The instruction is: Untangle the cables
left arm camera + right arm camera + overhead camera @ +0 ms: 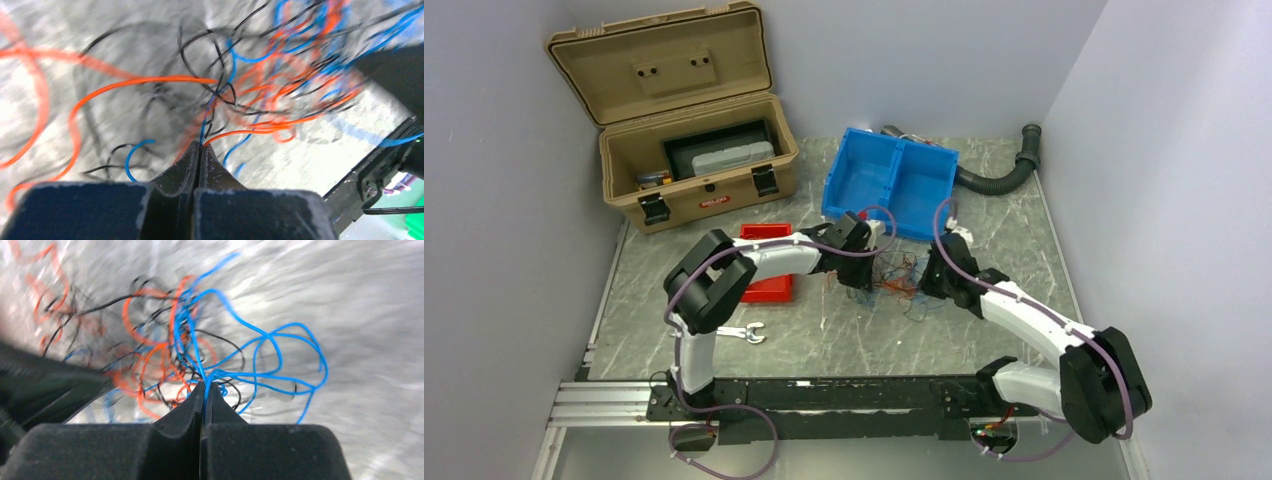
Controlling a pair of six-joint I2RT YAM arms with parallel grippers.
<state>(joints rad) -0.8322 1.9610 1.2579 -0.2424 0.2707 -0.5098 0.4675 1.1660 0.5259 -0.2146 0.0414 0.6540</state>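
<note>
In front of the blue plastic two-compartment bin point(891, 185), toward its left half, the left pincer point(201, 144) is clamped tight on orange-red and blue strands. The tangle of hair-thin orange-red, blue and black cables point(902, 285) lies on the grey marbled counter point(824, 330) just before the bin's middle. Before its right half, the right pincer point(204, 385) is pinched closed on blue strands
</note>
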